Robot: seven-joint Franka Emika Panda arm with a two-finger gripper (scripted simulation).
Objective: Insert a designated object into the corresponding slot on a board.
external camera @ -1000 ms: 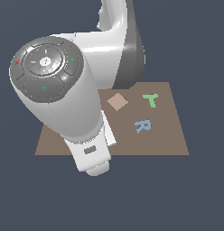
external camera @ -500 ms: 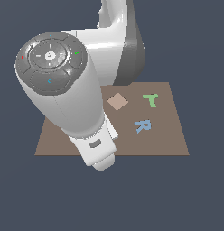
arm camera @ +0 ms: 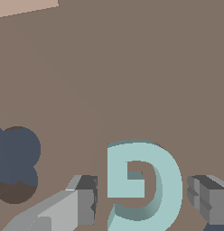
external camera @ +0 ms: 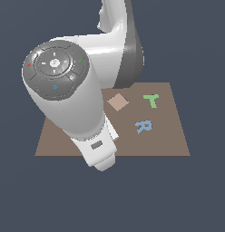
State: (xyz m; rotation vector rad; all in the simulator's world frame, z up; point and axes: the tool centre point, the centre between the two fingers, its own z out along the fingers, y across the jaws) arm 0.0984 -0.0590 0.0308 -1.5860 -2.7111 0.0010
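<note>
On the flat brown rectangular board (arm camera: pixel 132 67), the small pale teal G-shaped block (arm camera: pixel 150 182) lies between the spread-apart fingers of the grey gripper (arm camera: pixel 145 203), so the grasp should probably centre on it before closing squarely.

Wrist cam: pale teal G block (arm camera: pixel 145 185) lay flat on the brown board (arm camera: pixel 132 67), sitting between the two grey fingers (arm camera: pixel 84 200), gaps visible on both sides, no contact. Gripper (arm camera: pixel 145 200) was spread wide around it. Dark rounded cross-shaped recess (arm camera: pixel 14 162) sat nearby. Tan diamond (arm camera: pixel 23 6) corner showed at frame edge.
</note>
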